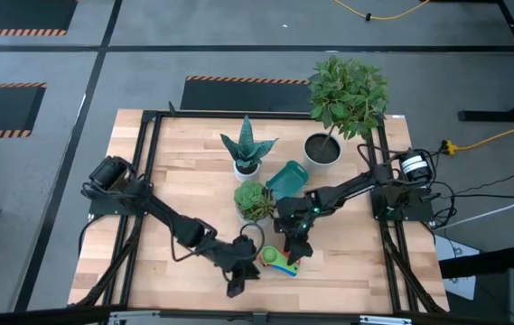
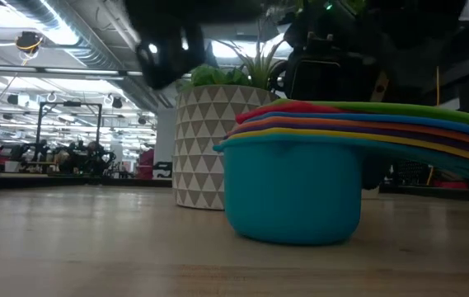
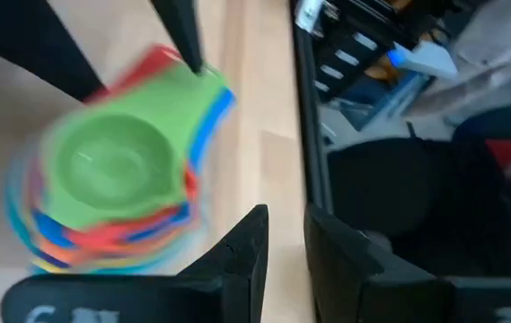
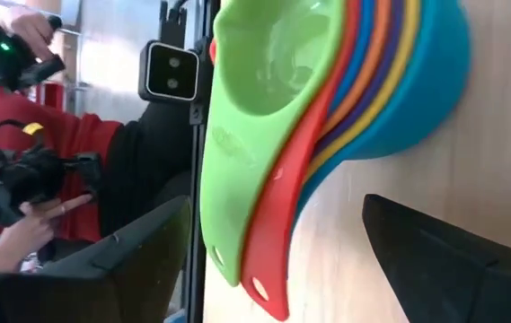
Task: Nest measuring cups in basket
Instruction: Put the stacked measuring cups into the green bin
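Now, counting first: one stack of cups (image 1: 280, 260) sits on the table (image 1: 184, 181), nested into each other with the green cup (image 4: 264, 63) on top and the big teal cup (image 2: 292, 194) at the bottom. My right wrist view shows the layers best: green, red, blue, orange, purple, yellow, teal by their rims, though I cannot be sure I count every one. Three plants stand beyond my right pincer (image 1: 294, 246): a spiky one (image 1: 247, 144), a leafy tall one (image 1: 347, 90) and a low green one (image 1: 255, 200). One basket (image 1: 285, 179) lies tilted between them, well apart from the stack, with no cup in it.

My right pincer hangs just above the stack with its fingers (image 4: 129, 260) spread wide, one on each side of the handles, holding nothing. My left pincer (image 1: 238, 282) is just beside the stack, on the side away from the basket; its fingers (image 3: 242, 260) stand a narrow gap apart with nothing between them.

Only the high view shows the basket. The low view alone shows the triangle pattern on a white pot (image 2: 213, 148) behind the stack. A person's hand (image 4: 30, 224) and red sleeve show in the right wrist view.

Both pincers are dark blurs in the low view, and the handles run off its edge.
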Tool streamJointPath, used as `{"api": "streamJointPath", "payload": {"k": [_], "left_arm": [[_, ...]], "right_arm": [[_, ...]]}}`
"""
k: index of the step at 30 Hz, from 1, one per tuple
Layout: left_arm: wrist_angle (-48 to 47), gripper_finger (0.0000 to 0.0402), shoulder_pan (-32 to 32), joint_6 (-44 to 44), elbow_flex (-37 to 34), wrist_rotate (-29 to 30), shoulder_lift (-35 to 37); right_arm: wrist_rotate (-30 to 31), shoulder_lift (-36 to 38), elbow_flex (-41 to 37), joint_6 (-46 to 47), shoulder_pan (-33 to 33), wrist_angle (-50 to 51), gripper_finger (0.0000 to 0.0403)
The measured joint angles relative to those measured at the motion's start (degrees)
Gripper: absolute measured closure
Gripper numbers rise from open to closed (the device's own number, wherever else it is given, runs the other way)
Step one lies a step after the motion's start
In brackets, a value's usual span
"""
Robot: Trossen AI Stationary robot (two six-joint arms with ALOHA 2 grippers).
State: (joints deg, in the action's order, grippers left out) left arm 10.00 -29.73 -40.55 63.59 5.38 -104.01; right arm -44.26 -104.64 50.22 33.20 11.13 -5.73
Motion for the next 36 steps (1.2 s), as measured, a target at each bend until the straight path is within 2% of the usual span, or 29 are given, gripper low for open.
{"api": "streamJointPath", "payload": {"k": [7, 12, 23, 36], "left_arm": [[0.8, 0.0333, -4.07, -2.83, 0.18, 0.13, -2.0], [2.12, 0.0333, -5.71, -2.83, 0.11, 3.01, -5.06], [5.24, 0.0333, -2.45, -2.61, 0.03, 4.11, -10.99], [8.22, 0.0333, 0.88, -2.59, 0.0, 3.73, -11.13]], "right_arm": [[1.12, 0.0, 0.0, -0.43, 2.31, -1.38, 0.0069], [1.21, 0.0, 0.0, -0.25, 3.17, -4.34, 0.0069], [4.44, 0.0, 0.0, 1.12, 3.41, -5.47, 0.0069], [4.03, 0.0, -0.04, 4.19, 3.44, -5.08, 0.0069]]}}
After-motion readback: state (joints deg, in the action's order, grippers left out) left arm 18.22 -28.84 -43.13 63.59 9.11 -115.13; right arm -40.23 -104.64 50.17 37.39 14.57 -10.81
